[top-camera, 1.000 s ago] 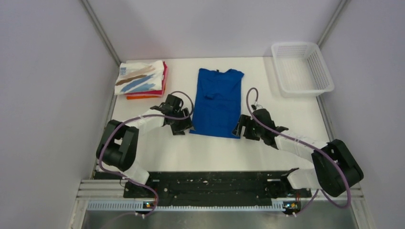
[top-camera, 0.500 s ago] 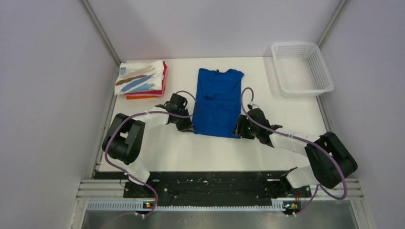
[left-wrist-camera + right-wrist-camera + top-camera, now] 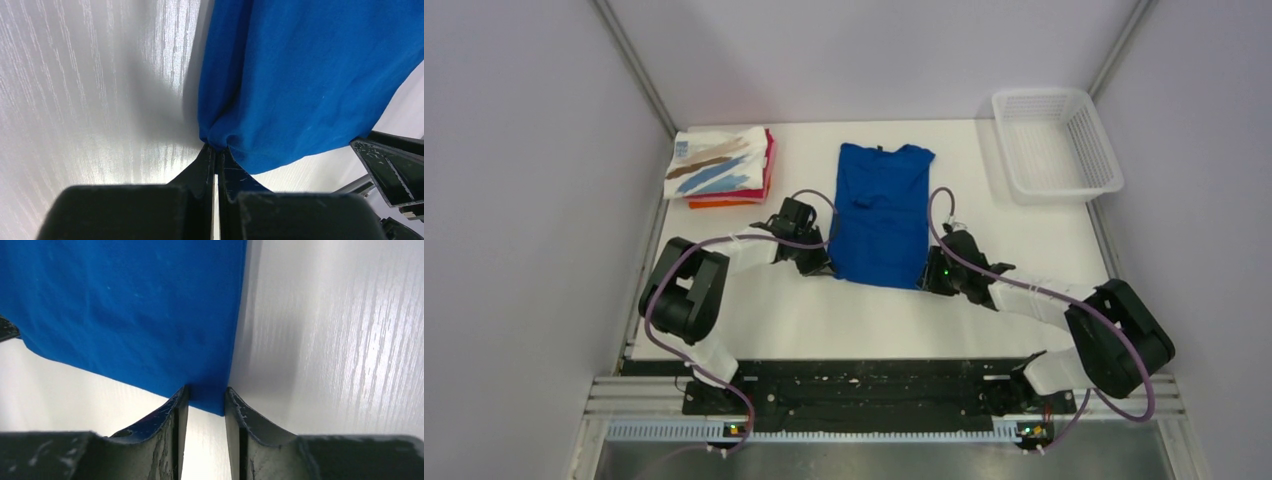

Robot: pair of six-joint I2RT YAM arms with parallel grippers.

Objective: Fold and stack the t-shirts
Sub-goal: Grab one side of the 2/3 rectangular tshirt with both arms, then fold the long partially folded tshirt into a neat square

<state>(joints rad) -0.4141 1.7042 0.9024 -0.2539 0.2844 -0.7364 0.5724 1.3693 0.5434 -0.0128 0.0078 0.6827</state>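
Left end effector (image 3: 216,149) pinching bunched blue t-shirt (image 3: 879,215) corner; right end effector (image 3: 206,391) spread astride hem

Left gripper (image 3: 216,155): fingers pressed together on a corner of the blue t-shirt (image 3: 310,75), and the cloth puckers at the pinch. White wood-grain table (image 3: 90,100) lies to its left. Black angular part (image 3: 392,167) at lower right, unidentified.

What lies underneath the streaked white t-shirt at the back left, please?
Beneath the white t-shirt, a red t-shirt and an orange t-shirt show at their edges; the rest is covered.
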